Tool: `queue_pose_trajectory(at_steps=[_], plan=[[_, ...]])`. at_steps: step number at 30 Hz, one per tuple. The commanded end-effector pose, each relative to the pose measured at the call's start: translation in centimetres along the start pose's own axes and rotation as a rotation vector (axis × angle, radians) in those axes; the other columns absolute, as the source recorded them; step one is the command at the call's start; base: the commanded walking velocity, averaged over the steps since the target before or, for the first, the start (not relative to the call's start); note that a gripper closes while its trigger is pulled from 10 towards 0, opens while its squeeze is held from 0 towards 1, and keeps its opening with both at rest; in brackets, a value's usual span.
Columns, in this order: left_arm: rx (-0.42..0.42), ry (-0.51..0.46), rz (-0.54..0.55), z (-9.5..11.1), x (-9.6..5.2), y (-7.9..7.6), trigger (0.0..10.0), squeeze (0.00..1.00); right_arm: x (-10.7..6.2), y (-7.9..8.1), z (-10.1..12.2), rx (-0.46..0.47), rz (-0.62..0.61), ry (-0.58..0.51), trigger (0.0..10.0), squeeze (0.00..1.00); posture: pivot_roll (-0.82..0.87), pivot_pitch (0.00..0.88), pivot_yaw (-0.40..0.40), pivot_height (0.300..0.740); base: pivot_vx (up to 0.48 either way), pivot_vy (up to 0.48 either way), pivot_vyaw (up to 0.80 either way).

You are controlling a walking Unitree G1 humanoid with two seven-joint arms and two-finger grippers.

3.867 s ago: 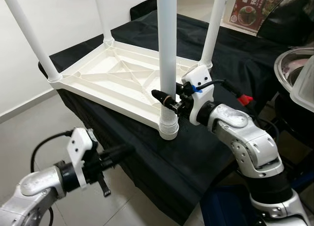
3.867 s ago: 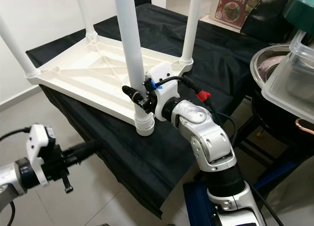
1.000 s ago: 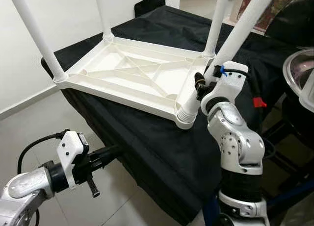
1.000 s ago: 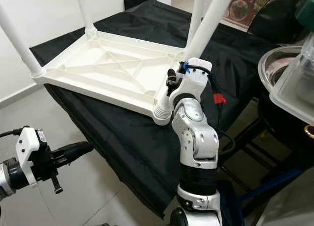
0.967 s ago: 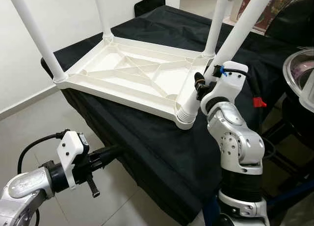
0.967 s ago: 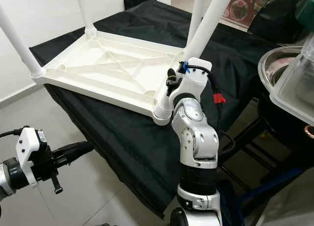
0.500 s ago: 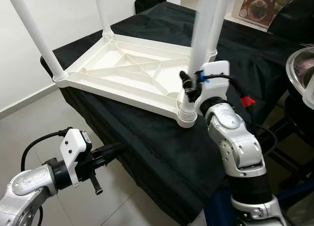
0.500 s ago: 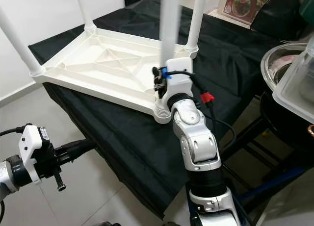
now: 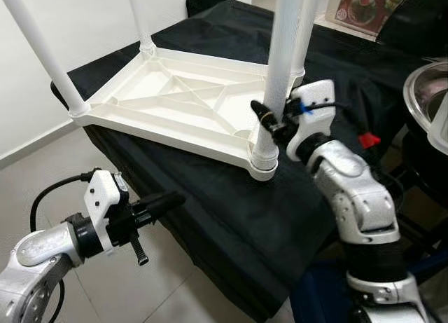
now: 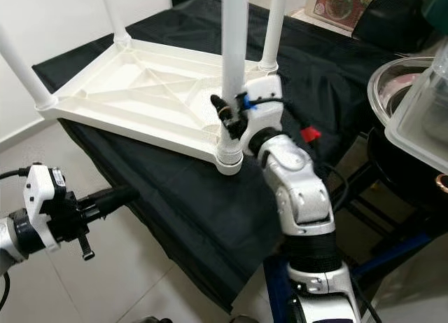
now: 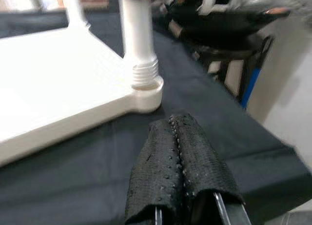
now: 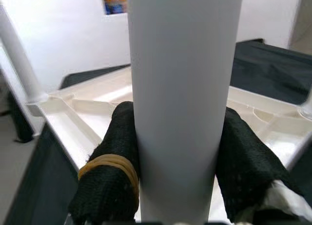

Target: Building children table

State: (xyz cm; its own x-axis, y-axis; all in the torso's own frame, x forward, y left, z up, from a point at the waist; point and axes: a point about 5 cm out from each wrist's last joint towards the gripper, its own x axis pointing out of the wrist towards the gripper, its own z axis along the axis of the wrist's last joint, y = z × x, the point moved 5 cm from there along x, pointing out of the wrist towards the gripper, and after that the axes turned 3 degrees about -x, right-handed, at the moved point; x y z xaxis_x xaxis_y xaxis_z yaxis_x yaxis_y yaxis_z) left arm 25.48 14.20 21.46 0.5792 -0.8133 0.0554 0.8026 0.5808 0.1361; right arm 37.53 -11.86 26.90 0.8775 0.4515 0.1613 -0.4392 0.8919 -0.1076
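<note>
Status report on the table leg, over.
Right pincer shut on near leg, leg standing in its corner socket of upturned tabletop. Left pincer shut, idle above table height, out past the near-left edge. Nothing in the way.

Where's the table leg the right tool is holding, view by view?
Left eye view: the table leg rises at centre right, right tool clamped low on it.
Right eye view: at centre, above the corner socket.
Left wrist view: upper centre, threaded base in the socket, beyond the shut left tool.
Right wrist view: up the middle, between the black fingers.
Shared landmark: white tabletop, upside down on black cloth.
</note>
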Motion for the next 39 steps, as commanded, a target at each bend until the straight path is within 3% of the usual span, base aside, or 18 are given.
queue_pose_trajectory(at_steps=[1, 9, 15, 21, 23, 24, 26, 29, 39], plan=[[0.025, -0.019, 0.012, 0.6, 0.6, 1.4, 10.0, 0.00, 0.0, 0.6, 0.5, 0.016, 0.121, -0.044, 10.0, 0.00, 0.01, 0.155, 0.011, 0.740, 0.000, 0.000, 0.00], [0.089, -0.087, 0.087, 2.5, 2.5, 4.1, 10.0, 0.00, -0.5, 1.4, -0.5, -0.013, 0.198, -0.037, 10.0, 0.00, 0.01, 0.182, 0.031, 0.740, 0.000, 0.000, 0.00], [0.078, -0.092, 0.075, 2.9, 2.6, 4.2, 10.0, 0.00, -1.3, 1.4, -1.4, -0.040, 0.201, -0.013, 10.0, 0.00, 0.01, 0.205, 0.048, 0.740, 0.000, 0.000, 0.00], [0.050, -0.072, 0.025, 2.3, 2.7, 3.2, 10.0, 0.00, -1.6, 1.2, -1.4, -0.070, 0.178, -0.020, 10.0, 0.00, 0.02, 0.232, 0.062, 0.740, 0.000, 0.000, 0.00], [0.031, -0.063, -0.001, 2.0, 2.6, 2.6, 10.0, 0.00, -1.6, 1.2, -1.4, -0.089, 0.176, -0.022, 10.0, 0.00, 0.02, 0.237, 0.065, 0.740, 0.000, 0.000, 0.00], [-0.001, -0.043, -0.051, 1.4, 2.7, 1.5, 10.0, 0.00, -1.6, 1.3, -1.1, -0.107, 0.186, -0.034, 10.0, 0.00, 0.02, 0.241, 0.063, 0.740, 0.000, 0.000, 0.00], [-0.001, -0.043, -0.051, 1.4, 2.7, 1.5, 10.0, 0.00, -1.6, 1.3, -1.1, -0.107, 0.186, -0.034, 10.0, 0.00, 0.02, 0.241, 0.063, 0.740, 0.000, 0.000, 0.00], [-0.032, -0.029, -0.092, 0.8, 2.8, 0.2, 10.0, 0.00, -1.3, 1.1, -0.2, -0.128, 0.207, -0.061, 10.0, 0.00, 0.02, 0.248, 0.061, 0.740, 0.000, 0.000, 0.00], [-0.059, -0.036, -0.113, 0.6, 3.2, -1.1, 10.0, 0.00, -0.8, 0.4, 0.5, -0.235, 0.259, -0.050, 10.0, 0.00, 0.02, 0.264, 0.045, 0.740, 0.000, 0.000, 0.00]])
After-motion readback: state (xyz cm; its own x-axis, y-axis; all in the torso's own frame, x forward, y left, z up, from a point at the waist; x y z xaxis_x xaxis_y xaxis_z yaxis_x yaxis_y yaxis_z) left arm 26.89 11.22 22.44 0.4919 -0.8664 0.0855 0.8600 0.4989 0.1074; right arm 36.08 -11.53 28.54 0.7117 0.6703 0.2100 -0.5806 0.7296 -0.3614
